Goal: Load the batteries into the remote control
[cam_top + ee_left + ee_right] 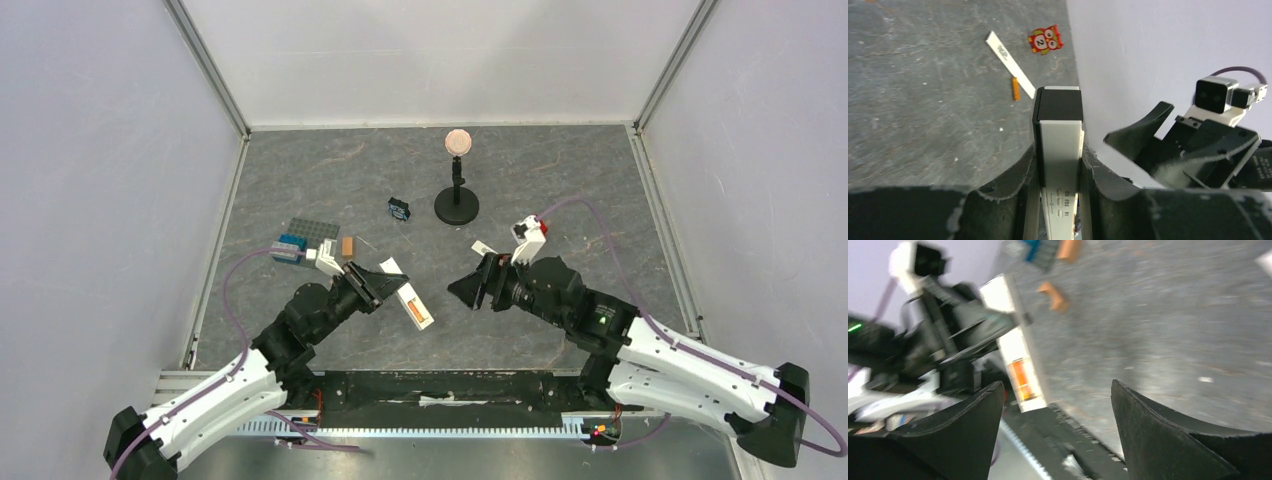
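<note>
White remote control (1060,155) with black end panel, orange battery (1015,89), red owl tile (1045,40), mottled grey table (923,110).

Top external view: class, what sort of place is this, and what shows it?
Probably a robot test cell: plain white walls enclose a grey tabletop, and a left arm and a right arm are bolted at its near edge.

The remote control (1060,145), a long slim white bar with a black panel at its far end, is being held off the table (923,100), clamped across its width in the left gripper (1058,160) and pointing away from the wrist. A loose battery (1015,89), small and orange-copper, is lying on its side on the table beyond it. A second battery (1020,377) is sitting in the open slot on the remote's back, blurred.
</note>
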Tool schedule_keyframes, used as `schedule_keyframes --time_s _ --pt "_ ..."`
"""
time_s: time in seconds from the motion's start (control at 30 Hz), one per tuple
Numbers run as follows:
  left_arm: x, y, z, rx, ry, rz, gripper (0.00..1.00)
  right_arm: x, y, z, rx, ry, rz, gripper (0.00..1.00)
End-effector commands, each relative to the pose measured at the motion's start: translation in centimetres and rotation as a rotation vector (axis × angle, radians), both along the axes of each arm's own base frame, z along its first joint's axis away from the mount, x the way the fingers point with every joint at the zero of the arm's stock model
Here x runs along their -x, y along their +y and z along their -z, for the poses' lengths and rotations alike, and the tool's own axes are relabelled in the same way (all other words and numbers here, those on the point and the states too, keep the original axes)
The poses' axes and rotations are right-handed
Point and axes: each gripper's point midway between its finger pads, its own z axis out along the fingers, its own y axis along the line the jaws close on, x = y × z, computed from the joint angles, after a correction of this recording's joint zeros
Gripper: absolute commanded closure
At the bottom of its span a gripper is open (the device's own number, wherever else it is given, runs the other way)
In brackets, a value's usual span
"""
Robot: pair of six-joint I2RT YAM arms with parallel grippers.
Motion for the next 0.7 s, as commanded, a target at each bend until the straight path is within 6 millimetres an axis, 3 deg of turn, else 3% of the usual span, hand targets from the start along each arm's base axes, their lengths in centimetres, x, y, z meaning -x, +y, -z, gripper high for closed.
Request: schedule_keyframes --time_s 0.0,0.17,0.43,0.67 --pt "-0.5 0.9 1.3 -0.085 -0.045 -0.040 0.98 -3.8 -6.7 4.7 0.366 0.004 0.229 0.21" --pt "-0.5 0.5 2.7 -0.116 -0.035 -0.017 0.98 -7.2 -11.0 9.2 0.625 0.024 0.356 0.29" --pt "-0.5 -0.2 4.4 -0.196 -0.007 0.031 0.98 -11.1 -11.1 14.4 0.798 0.070 0.384 0.41" --pt "-0.4 -0.2 5.8 -0.181 0.033 0.024 0.98 -12.1 -10.2 17.3 0.870 0.124 0.354 0.50"
